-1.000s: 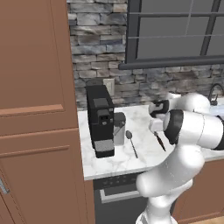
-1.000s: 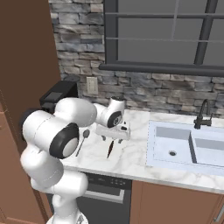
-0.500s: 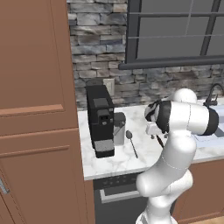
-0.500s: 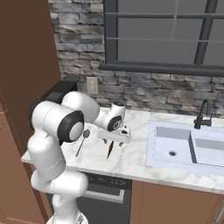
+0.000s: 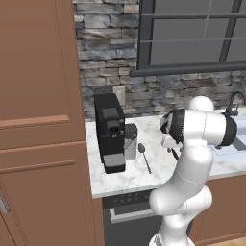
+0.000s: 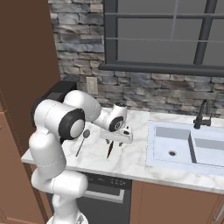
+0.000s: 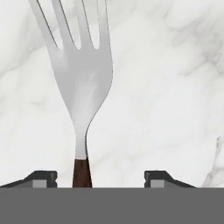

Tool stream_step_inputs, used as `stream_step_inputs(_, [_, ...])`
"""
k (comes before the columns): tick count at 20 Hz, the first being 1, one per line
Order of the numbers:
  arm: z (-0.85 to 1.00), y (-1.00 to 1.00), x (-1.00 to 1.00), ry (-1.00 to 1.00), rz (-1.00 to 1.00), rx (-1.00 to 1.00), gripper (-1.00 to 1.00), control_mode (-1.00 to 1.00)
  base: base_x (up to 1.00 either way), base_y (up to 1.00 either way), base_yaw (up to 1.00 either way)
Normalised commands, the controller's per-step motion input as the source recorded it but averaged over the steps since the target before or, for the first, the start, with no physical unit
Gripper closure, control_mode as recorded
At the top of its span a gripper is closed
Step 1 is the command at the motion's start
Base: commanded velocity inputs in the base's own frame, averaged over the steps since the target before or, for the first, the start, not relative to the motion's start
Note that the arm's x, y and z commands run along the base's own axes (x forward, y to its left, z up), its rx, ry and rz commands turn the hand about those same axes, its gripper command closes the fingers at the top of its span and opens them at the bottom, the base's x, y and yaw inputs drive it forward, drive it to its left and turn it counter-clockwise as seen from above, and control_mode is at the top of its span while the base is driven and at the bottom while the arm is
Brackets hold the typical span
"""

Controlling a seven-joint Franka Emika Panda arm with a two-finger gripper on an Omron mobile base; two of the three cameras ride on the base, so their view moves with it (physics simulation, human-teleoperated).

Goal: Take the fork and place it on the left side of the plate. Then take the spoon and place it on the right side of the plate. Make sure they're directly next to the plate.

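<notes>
With the spoon (image 5: 143, 154) just right of the coffee machine (image 5: 111, 132), fork (image 7: 81, 83) farther right between parted gripper (image 7: 101, 176) tips, not yet clamped. Risk: off-centre handle skidding sideways during closure.

Bare marble counter (image 6: 131, 159) is lying open around the fork (image 6: 110, 149) — toward the sink (image 6: 175, 148) and the front edge. Beyond the spoon (image 6: 81, 141), the coffee machine (image 5: 110, 132) is blocking the far side.

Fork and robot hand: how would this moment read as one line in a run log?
phase: reaching for fork | end effector: open, straddling handle | fork: flat on counter | spoon: untouched
</notes>
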Motion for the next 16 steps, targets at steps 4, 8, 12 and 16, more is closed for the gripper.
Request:
stream_step_inputs(4, [-0.66, 0.29, 0.05, 0.01, 0.00, -0.07, 1.00, -1.00, 0.00, 0.00, 0.00])
stream_step_inputs(8, [-0.51, 0.38, 0.00, -0.02, 0.00, -0.07, 1.00, -1.00, 0.00, 0.00, 0.00])
stream_step_inputs(12, [-0.44, 0.42, 0.00, -0.01, 0.00, -0.07, 1.00, -1.00, 0.00, 0.00, 0.00])
stream_step_inputs(16, [-0.27, 0.28, -0.01, -0.04, 0.00, -0.02, 1.00, -1.00, 0.00, 0.00, 0.00])
